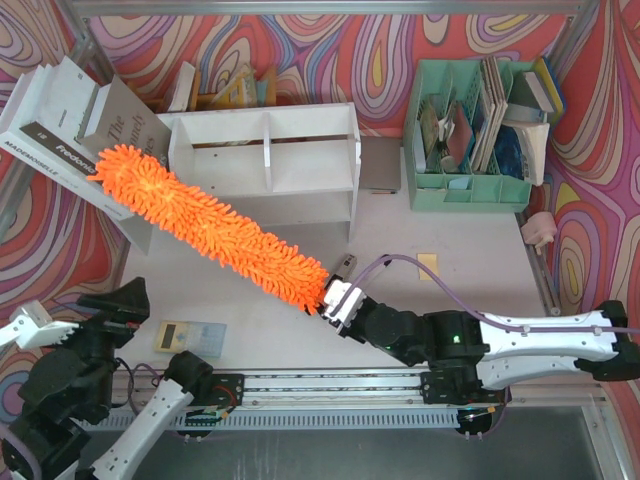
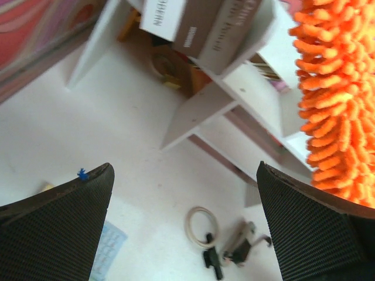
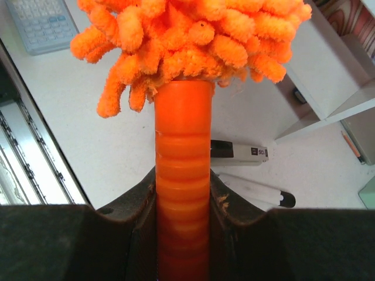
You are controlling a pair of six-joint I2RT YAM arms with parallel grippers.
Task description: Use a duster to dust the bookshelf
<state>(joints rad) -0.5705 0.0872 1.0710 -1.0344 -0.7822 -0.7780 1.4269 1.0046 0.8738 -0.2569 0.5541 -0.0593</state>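
Orange and fluffy, the one duster (image 1: 210,225) runs on a diagonal. Its handle end is near the table's centre and its head points far-left, with the tip over the large leaning books (image 1: 60,130) just left of the single white bookshelf (image 1: 265,165). The right gripper (image 1: 335,300) is clamped on the handle (ribbed plastic, seen from the wrist). The left gripper (image 2: 184,181) is spread wide, holding nothing. One mint organiser (image 1: 470,188) holds upright books and papers.
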